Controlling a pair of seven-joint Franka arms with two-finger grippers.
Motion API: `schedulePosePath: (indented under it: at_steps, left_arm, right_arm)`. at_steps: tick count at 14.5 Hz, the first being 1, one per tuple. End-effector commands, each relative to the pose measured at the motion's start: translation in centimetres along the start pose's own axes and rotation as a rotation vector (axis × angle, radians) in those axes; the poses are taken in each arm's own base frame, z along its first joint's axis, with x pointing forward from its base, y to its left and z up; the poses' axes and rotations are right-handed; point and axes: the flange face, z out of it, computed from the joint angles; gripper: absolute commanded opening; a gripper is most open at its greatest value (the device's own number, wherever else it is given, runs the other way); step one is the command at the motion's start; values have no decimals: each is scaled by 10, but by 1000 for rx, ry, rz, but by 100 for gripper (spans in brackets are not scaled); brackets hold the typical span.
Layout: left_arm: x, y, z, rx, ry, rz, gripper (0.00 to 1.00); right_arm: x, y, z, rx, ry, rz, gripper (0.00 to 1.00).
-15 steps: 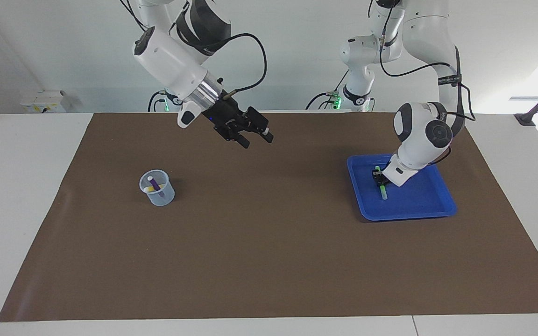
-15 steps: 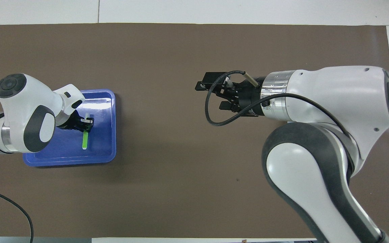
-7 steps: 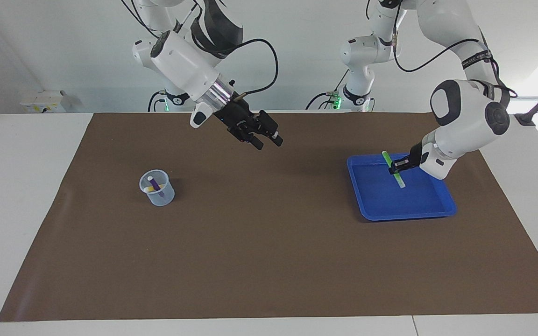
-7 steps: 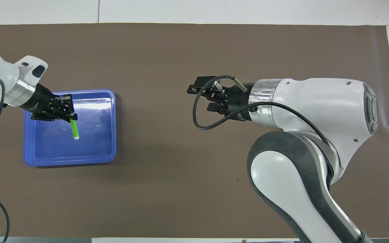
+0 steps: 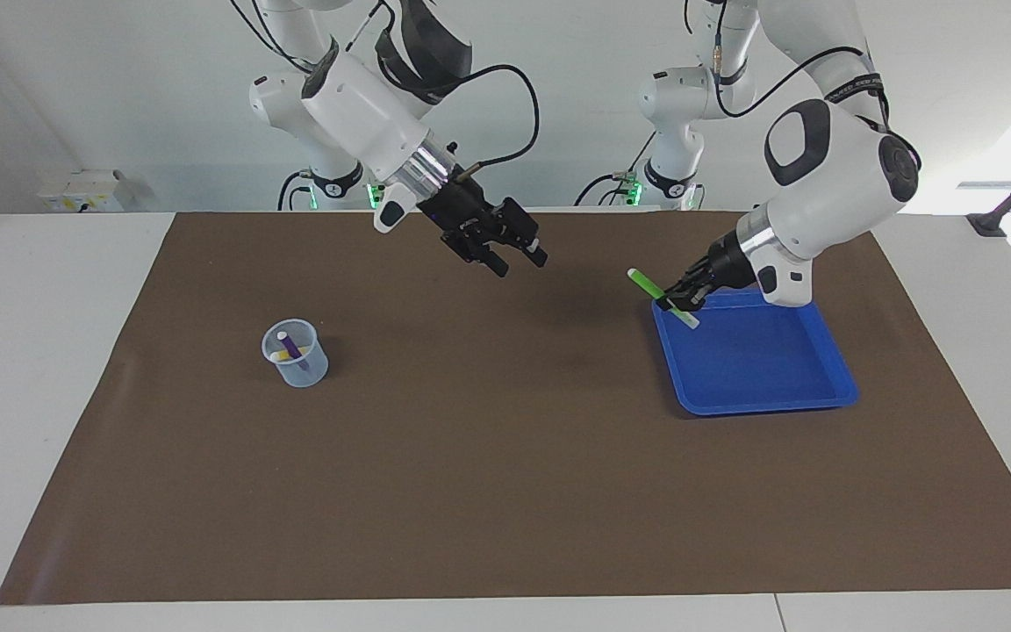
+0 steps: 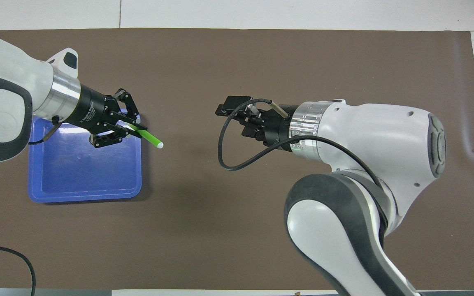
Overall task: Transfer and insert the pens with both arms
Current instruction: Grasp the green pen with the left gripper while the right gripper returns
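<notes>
Over tray (image 5: 760, 399) edge: L claw (image 5: 677, 298) clamps green pen (image 5: 646, 282), tilted toward R claw (image 5: 519, 261), agape.

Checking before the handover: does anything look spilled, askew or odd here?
Nothing stands out. The left gripper holds the green pen over the tray edge; the right gripper waits open in the air; purple pen and yellow pen stand in the upright cup.
</notes>
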Motion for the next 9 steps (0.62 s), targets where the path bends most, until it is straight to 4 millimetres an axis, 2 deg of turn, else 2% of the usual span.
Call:
schedulePosePath:
  at_steps: [1, 5, 9]
  left_arm:
    - [-16, 6, 6, -93, -68, -163, 0]
    - [-30, 10, 15, -155, -157, -315, 0]
    - [-35, 11, 19, -197, -224, -415, 0]
  right_arm:
    - [-9, 1, 6, 36, 41, 35, 87]
    - [-15, 2, 12, 34, 42, 24, 86]
    - [-26, 1, 29, 47, 74, 4, 85]
